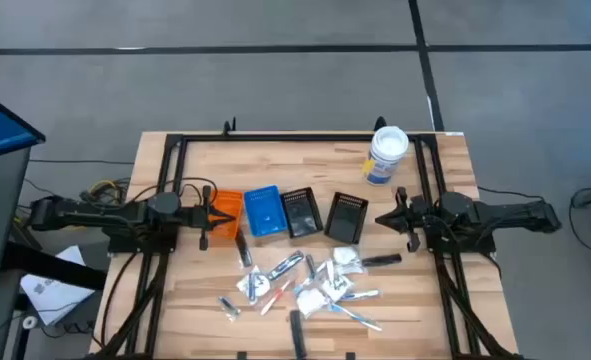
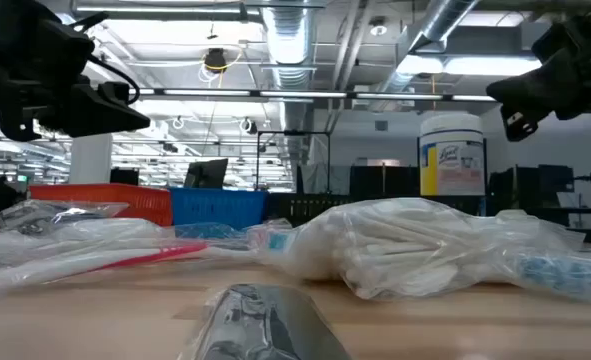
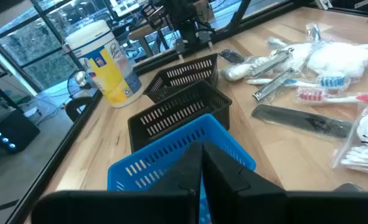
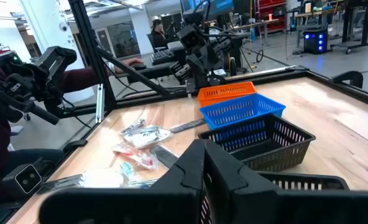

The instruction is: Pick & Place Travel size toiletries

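Basically nothing's sorted yet. The wooden table (image 1: pixel 445 300) has four bins: orange bin (image 1: pixel 222 214), blue bin (image 1: pixel 263 211), two black bins (image 1: pixel 301 213), all apparently empty. The toiletries (image 1: pixel 305 285) sit heaped at the near edge. Left end effector (image 1: pixel 207 214) and right end effector (image 1: pixel 399 215) hover apart, both pressed together, holding nothing.

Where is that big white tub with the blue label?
From above, the white tub stands at the table's far right edge, apart from the toiletries, just behind the right gripper and the black bins.
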